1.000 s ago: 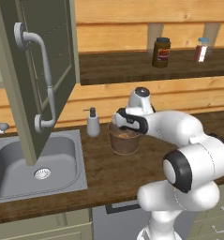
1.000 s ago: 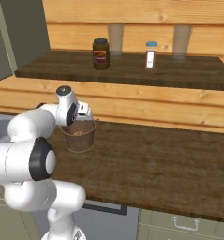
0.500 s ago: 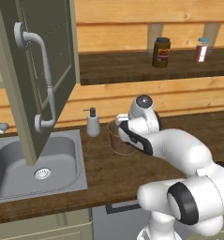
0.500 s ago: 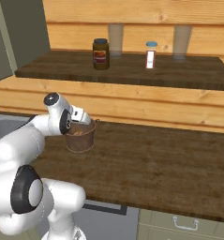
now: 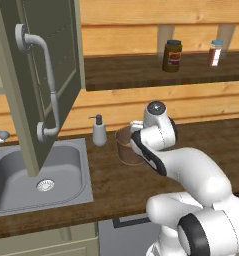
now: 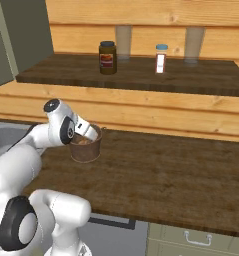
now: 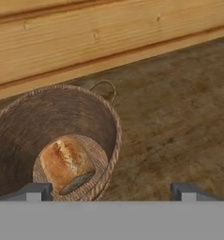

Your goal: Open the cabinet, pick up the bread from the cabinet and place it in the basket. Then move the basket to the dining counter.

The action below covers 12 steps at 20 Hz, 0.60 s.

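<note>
While the white arm's two-finger gripper [image 7: 111, 192] hangs with its jaws spread wide and nothing between them, the hand view looks straight into the round brown woven basket [image 7: 108, 122], where the small orange-brown crusty bread [image 7: 65, 162] lies on the coiled wicker floor. A thin wire loop handle stands at the basket's far rim, and the left dark fingertip sits just over the near rim while the right one is above bare worktop. From the left base view the basket [image 5: 125, 149] shows as a tapering bucket on the dark wooden plank counter [image 5: 116, 185], half hidden by the arm's wrist, just beside a pale grey soap bottle [image 5: 99, 131] with a pump top. That view also takes in the tall grey-green cabinet door [image 5: 46, 75], swung open, its long curved grey metal bar handle facing the camera, and a steel sink [image 5: 36, 172] below it. From the right base view the basket [image 6: 87, 148] stands below a dark wooden shelf [image 6: 141, 75], which carries a brown jar [image 6: 107, 57] and a small white bottle [image 6: 161, 58] with a blue cap, well apart from each other.
</note>
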Available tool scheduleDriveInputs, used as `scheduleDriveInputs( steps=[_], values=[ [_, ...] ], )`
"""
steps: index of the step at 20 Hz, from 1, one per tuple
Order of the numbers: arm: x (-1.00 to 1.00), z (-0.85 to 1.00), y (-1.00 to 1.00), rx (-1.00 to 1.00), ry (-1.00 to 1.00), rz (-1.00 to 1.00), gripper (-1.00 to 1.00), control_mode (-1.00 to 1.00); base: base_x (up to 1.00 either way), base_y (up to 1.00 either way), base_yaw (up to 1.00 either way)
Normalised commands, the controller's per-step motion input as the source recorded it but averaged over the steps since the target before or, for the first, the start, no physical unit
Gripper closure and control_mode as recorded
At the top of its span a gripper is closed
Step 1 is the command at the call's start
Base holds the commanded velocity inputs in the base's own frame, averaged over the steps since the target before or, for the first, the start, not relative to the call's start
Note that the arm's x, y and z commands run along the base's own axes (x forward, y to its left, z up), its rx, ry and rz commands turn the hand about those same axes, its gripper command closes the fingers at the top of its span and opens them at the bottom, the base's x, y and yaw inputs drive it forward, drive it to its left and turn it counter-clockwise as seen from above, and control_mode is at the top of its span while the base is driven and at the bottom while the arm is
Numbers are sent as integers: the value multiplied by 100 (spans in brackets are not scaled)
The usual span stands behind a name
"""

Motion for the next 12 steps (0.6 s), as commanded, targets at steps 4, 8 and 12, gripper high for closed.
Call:
scheduleDriveInputs(
  steps=[4, 8, 12],
  values=[
    [3, -12, -26, 17, 15, 0, -100, -100, 0, 0, 0],
    [3, -27, -9, 11, 7, 0, -100, -100, 0, 0, 0],
    [0, -17, 0, 8, 4, 0, -100, -100, 0, 0, 0]
  ],
)
